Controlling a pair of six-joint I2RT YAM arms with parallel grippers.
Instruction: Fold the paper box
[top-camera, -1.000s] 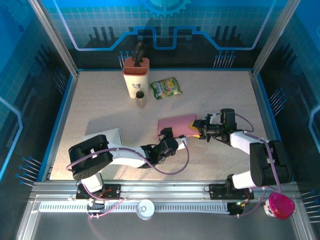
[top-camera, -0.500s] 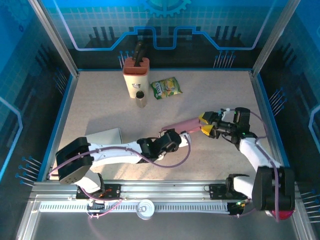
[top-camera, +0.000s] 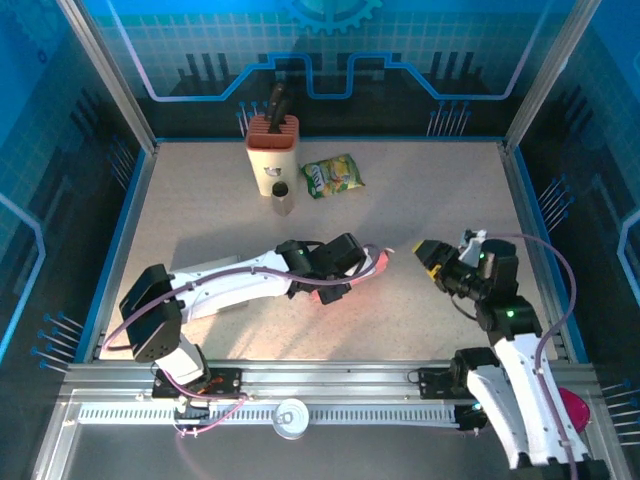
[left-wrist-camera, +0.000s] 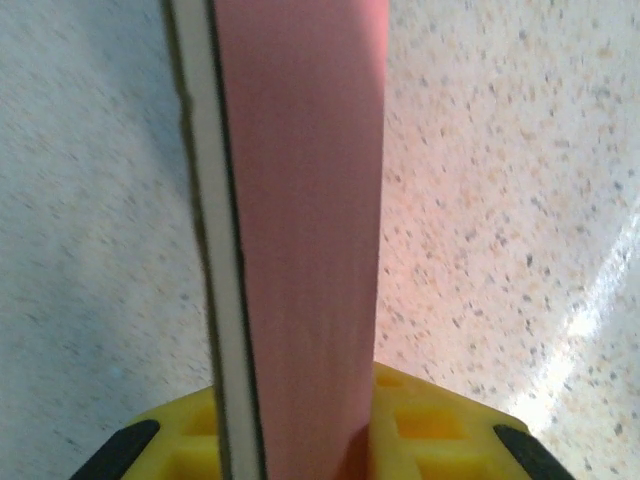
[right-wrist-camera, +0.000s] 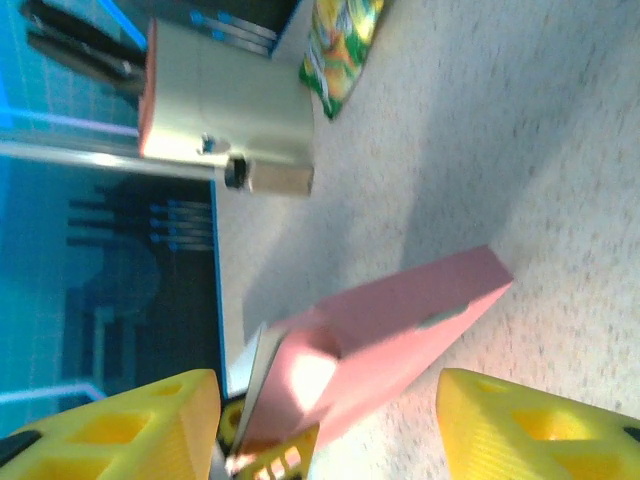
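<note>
The paper box (top-camera: 374, 266) is a flat pink carton with a white inner side, held off the table at mid-table. My left gripper (top-camera: 352, 268) is shut on its near end. In the left wrist view the box (left-wrist-camera: 300, 200) stands edge-on, pinched between the yellow fingers (left-wrist-camera: 440, 430) of the left gripper (left-wrist-camera: 310, 445). My right gripper (top-camera: 432, 255) is open just to the right of the box and not touching it. In the right wrist view the box (right-wrist-camera: 400, 320) tilts up ahead of the right gripper (right-wrist-camera: 325, 430), between its spread yellow fingers (right-wrist-camera: 540, 420).
At the back of the table stand a knife block (top-camera: 271, 152), a small dark-lidded jar (top-camera: 282, 198) and a green snack bag (top-camera: 333, 176). Blue-edged walls (top-camera: 120, 230) close in the table. A tin (top-camera: 291, 417) sits on the front rail.
The right gripper let go of the box, opened and drew back to the right. The left gripper closed on the box, lifted it off the table and carried it slightly toward the arm bases.
</note>
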